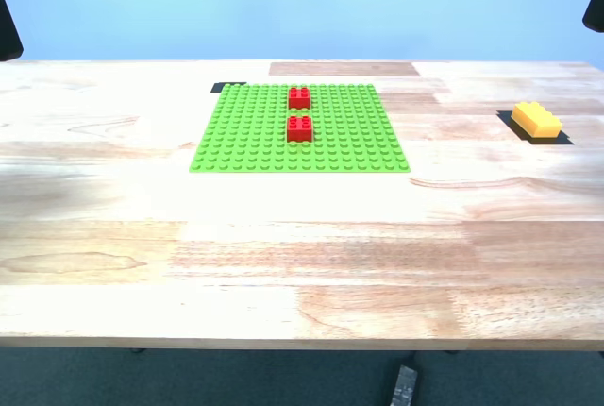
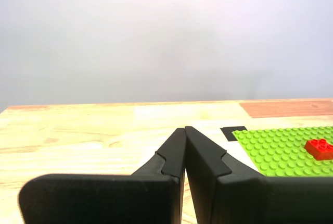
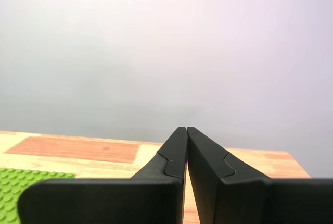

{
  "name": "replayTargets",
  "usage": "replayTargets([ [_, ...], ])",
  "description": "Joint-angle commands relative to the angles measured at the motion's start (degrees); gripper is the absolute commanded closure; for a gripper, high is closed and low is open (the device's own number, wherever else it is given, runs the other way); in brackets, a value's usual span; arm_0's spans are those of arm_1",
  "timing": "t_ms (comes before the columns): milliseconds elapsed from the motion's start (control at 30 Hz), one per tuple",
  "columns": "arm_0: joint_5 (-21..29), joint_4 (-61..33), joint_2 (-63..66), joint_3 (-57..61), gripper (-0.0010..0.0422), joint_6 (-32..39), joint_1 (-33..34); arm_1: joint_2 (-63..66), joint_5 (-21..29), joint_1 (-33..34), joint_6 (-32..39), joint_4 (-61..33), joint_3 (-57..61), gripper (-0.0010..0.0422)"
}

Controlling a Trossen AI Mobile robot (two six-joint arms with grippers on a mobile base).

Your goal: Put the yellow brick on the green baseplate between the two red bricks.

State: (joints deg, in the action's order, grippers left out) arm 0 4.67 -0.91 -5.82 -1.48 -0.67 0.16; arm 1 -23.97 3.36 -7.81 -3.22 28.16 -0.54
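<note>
Yellow brick point(image 1: 536, 120) lies flat on the table point(image 1: 283, 236), long axis angled diagonally.

The green baseplate point(image 1: 255, 137), a flat square sheet of bright studs, lies flush on the counter point(image 1: 283, 255), toward its far edge and a little toward the exterior view's left. On it stand the two red bricks point(image 1: 299, 97), small, square and studded, upright in one line from far to near, with a narrow strip of green studs showing between them. Well apart, out toward the exterior view's right, the yellow brick point(image 1: 536, 120) rests on a dark patch, long, studs up, turned at an angle.
</note>
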Motion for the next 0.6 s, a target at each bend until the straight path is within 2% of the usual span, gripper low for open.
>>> replayTargets([
  [33, 0.28, 1.27, 0.0, 0.22, 0.0412, -0.02, 0.0, -0.02, -0.2, 0.0, 2.99, -1.27, -0.02, 0.0413],
  [367, 0.46, 1.22, 0.0, 0.22, 0.0412, -0.04, 0.0, -0.02, -0.2, 0.0, 3.02, -1.38, -0.02, 0.0413],
  [433, 3.5, 1.44, 0.0, 0.22, 0.0413, 0.0, 0.0, -0.02, -0.22, 0.0, 3.5, -1.99, -0.02, 0.0413],
  [533, 11.89, 3.1, -0.09, 0.17, 0.0413, -0.9, 0.0, -0.02, -0.7, 0.0, 4.76, -3.65, -0.02, 0.0413],
  [600, 13.29, 2.45, -0.46, -0.92, 0.0412, -2.99, 0.0, -0.04, -1.6, 0.0, 4.66, -3.98, -0.02, 0.0413],
])
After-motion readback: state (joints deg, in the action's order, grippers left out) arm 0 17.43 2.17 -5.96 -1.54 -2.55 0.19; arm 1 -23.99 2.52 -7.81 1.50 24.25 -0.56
